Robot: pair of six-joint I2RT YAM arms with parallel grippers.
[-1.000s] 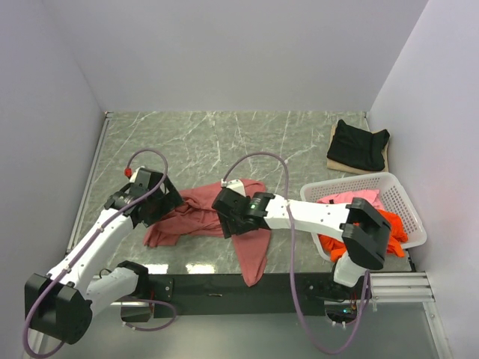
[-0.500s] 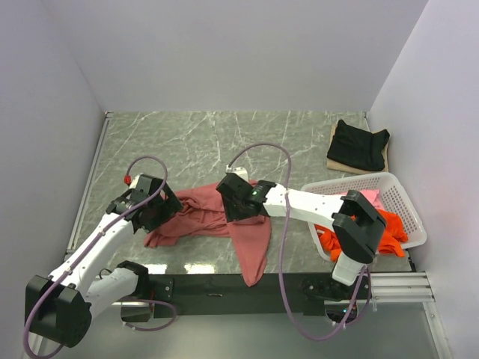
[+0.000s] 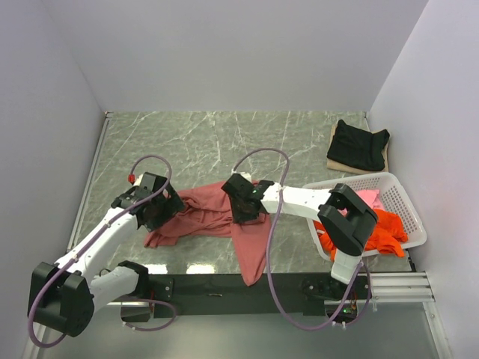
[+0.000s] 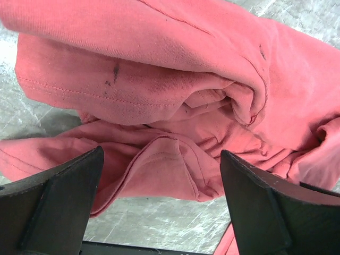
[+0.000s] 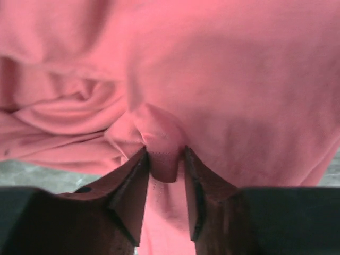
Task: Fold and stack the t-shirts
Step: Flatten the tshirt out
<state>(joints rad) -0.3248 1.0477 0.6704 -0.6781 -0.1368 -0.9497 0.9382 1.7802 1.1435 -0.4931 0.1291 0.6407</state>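
in the white lattice basket (image 3: 408, 212), well right of the right gripper (image 5: 164, 159), an orange t-shirt (image 3: 385, 228) and a pink t-shirt (image 3: 367, 196) heaped together; past it, in the far right corner, a folded black t-shirt (image 3: 359, 143) on a tan layer (image 3: 334, 158). crumpled on the marble table (image 3: 209, 142) lies the brick-red t-shirt (image 3: 202, 211), one end draped over the near edge, a raised fold pinched between the right fingers, left gripper (image 4: 162, 175) spread wide over its bunched left end. open marble beyond both sets of fingers up to the back wall.

Left gripper (image 4: 159, 212) jaws spread wide over the bunched brick-red t-shirt (image 4: 175, 106), marble table (image 4: 154, 228) showing at 6 o'clock.
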